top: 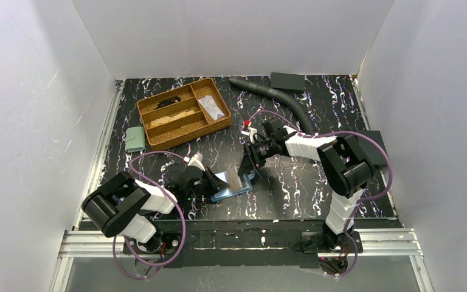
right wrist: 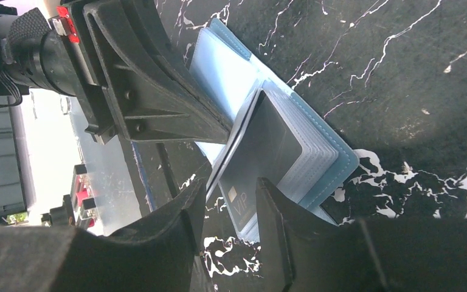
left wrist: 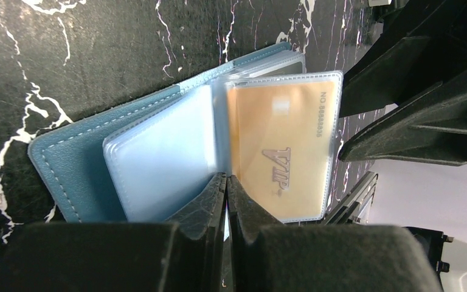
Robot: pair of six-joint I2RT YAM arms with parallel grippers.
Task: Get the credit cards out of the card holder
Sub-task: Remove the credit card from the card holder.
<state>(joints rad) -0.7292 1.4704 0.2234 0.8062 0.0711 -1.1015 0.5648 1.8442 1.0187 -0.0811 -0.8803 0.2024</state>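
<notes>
The teal-blue card holder lies open on the black marbled table between the arms. Its clear sleeves fan upward. One sleeve holds a gold-orange VIP credit card, and another shows a dark VIP card. My left gripper is shut on the near edge of the card holder's sleeves at the fold. My right gripper is open at the far side, its fingers either side of the dark card's corner and apart from it.
A wicker tray with compartments stands at the back left, with a pale green pouch beside it. A corrugated hose and a dark box lie at the back. Grey walls enclose the table.
</notes>
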